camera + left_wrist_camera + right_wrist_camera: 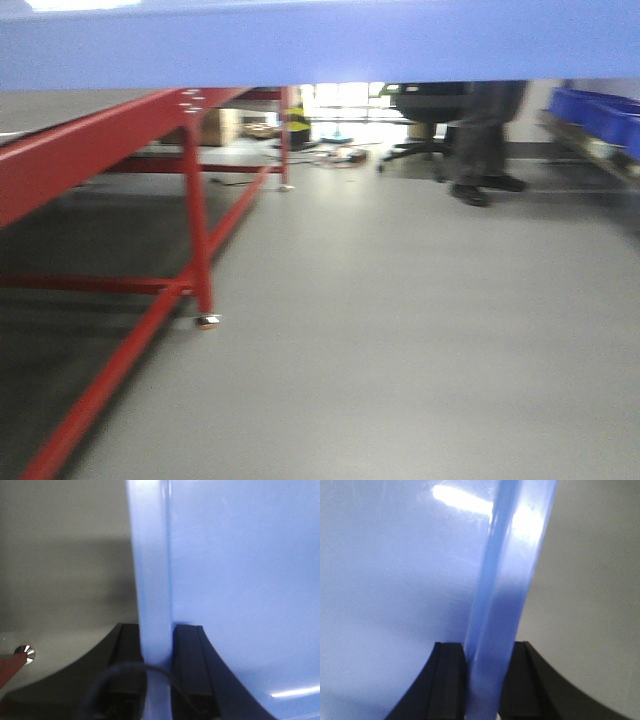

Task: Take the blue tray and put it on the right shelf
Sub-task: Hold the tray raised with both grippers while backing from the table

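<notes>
Item: tray (320, 40), above floor (400, 350). I see left gripper (156, 652) pinching one rim, right gripper (487, 662) pinching the opposite rim.

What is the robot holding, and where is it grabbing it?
The blue tray. The left gripper and right gripper each have jaws shut on its rim.

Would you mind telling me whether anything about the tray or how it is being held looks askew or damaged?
Nothing stands out. The blue tray spans the front view roughly level, and the left claw and right claw each pinch its rim squarely. No crack or spill shows, though the front view is blurred.
</notes>
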